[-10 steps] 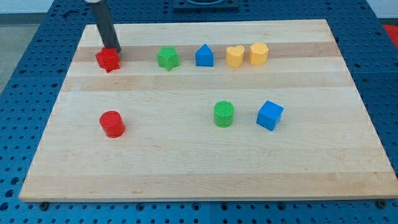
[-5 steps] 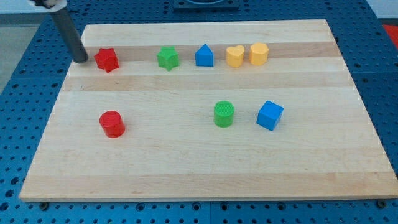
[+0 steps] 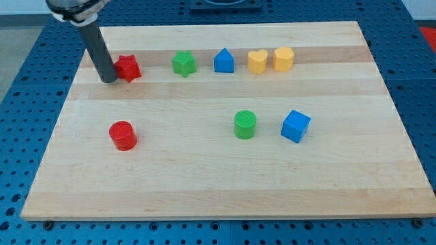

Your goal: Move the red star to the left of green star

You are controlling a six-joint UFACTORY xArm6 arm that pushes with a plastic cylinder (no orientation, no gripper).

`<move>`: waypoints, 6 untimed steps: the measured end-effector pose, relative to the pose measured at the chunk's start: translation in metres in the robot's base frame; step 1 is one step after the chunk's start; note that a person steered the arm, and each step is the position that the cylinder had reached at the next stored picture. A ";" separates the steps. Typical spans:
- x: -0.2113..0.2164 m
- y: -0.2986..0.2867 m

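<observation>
The red star lies on the wooden board near the view's top left. The green star lies to its right, a gap of bare board between them. My tip rests against the red star's left side, slightly below its middle. The rod rises from there toward the view's top left corner.
To the right of the green star, in the same row, stand a blue house-shaped block, a yellow heart and a yellow hexagon. Lower down are a red cylinder, a green cylinder and a blue cube.
My tip went from above the red star round to its left side, then pushed it a short way right toward the green star.
</observation>
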State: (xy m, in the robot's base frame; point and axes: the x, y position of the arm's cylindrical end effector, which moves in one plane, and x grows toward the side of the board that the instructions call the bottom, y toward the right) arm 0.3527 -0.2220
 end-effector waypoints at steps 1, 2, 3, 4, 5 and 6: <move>0.000 0.008; 0.000 0.008; 0.000 0.010; 0.000 0.003; -0.011 0.003; -0.025 0.009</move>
State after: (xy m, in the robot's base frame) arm 0.3281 -0.2128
